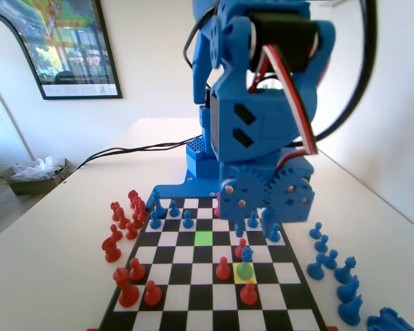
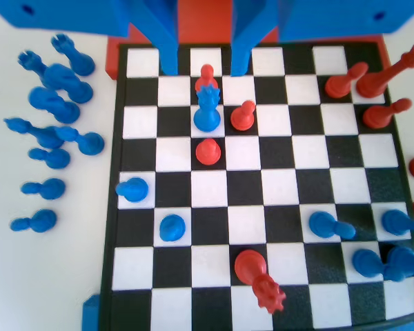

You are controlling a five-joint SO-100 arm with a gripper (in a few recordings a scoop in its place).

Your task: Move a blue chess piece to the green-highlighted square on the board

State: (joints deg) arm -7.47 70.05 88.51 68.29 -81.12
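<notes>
Board (image 1: 214,296): near rows hold red pieces (image 1: 131,283). Blue chess piece (image 1: 246,263) stands upright on the yellow square (image 1: 237,270), hemmed by red pawns in front and beside. Green-highlighted square (image 1: 203,238): bare, open squares around it. Spare blue pieces (image 1: 334,276) line the desk (image 1: 48,276) beside the board's right edge. Claw (image 2: 203,69): jaws nearly shut, hanging above the blue chess piece; arm bent low over the far rows.

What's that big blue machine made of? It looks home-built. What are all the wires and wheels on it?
The blue arm is built of chunky bright blue plastic blocks, seemingly printed. Black boxy motors sit inside it, and two blue toothed gears with silver screws show low on its side. A red, white and black ribbon of wires and thick black cables loop around it. Its gripper ends in two straight, flat blue jaws.
</notes>
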